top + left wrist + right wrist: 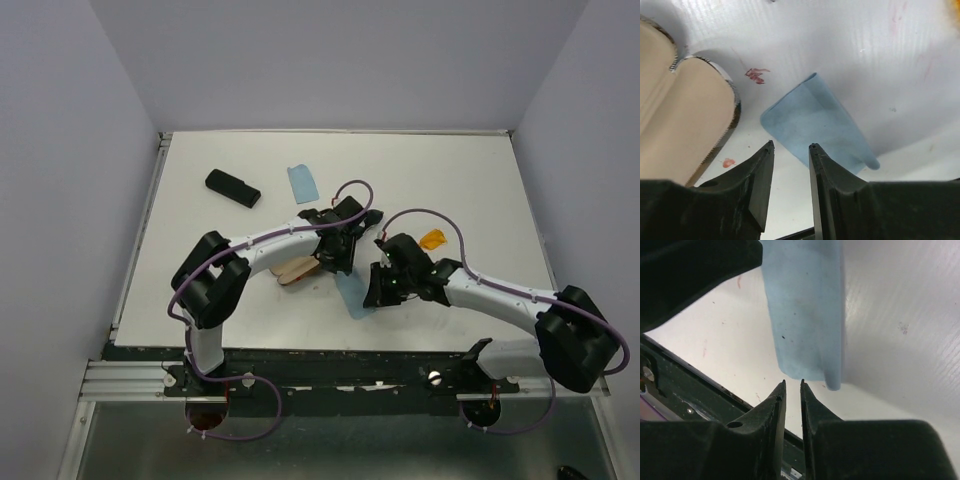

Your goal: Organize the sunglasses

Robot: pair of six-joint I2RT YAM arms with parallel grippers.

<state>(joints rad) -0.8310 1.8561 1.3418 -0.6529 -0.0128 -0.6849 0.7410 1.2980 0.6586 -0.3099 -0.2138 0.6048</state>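
The translucent orange sunglasses [432, 240] lie on the white table behind my right arm; an orange edge also shows in the left wrist view [955, 7]. The black-framed sunglasses are partly visible just behind my left gripper. The plaid case [298, 270] lies open, its tan lining [685, 120] showing, just left of my left gripper [335, 262]. The left gripper [791, 145] is open and empty, above the table at the far edge of a blue cloth [815, 125]. My right gripper [380, 290] is empty, its jaws a narrow slit apart [792, 381], right at the end of the same cloth [805, 310].
The plain black case [232, 187] lies at the back left. A second blue cloth [302, 182] lies beside it. The table's dark front rail [700, 390] is close to the right gripper. The two grippers are close together at mid-table.
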